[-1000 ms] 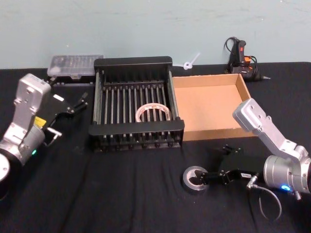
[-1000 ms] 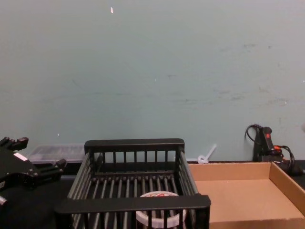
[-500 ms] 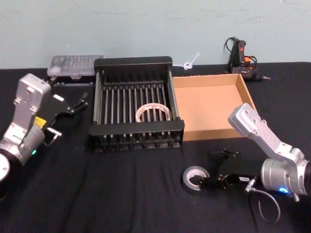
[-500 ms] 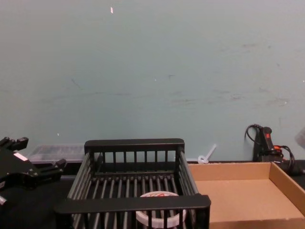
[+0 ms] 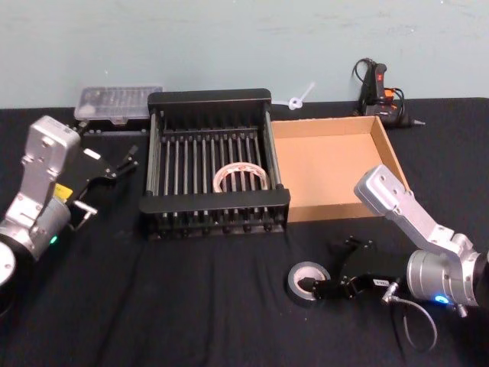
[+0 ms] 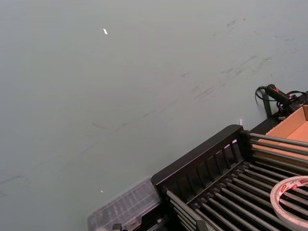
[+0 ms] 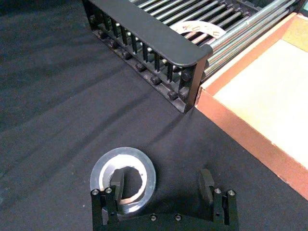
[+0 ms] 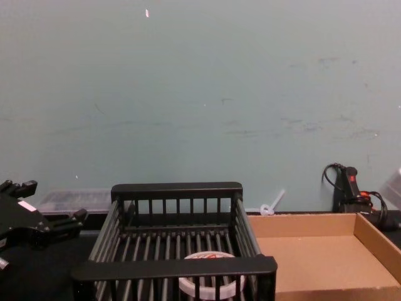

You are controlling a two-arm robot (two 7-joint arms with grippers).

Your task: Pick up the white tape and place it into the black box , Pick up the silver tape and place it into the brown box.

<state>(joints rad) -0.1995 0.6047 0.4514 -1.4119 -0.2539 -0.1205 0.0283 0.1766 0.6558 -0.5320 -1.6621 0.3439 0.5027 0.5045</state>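
A: Head view, big to small: black box [image 5: 215, 201] at 12 holds the white tape [image 5: 241, 178], so that half is done; brown box [image 5: 334, 170] at 1 is bare.

B: Silver tape [image 7: 123, 179]?

A: On the cloth at 5. Right gripper [image 7: 163, 191] released, one finger [image 7: 117, 185] in the core, ready to pinch the wall. Left gripper [image 5: 109, 165] parked at 9, jaws apart.

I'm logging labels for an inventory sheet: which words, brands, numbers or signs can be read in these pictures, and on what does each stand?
No text reads clearly anywhere.
Flat white ring of tape in the black slatted plastic crate: reddish print on its inner core, too blurred to read.
Left gripper: a small white label and a yellow sticker on its arm, both too small to read.
Right gripper: a small white label, unreadable.
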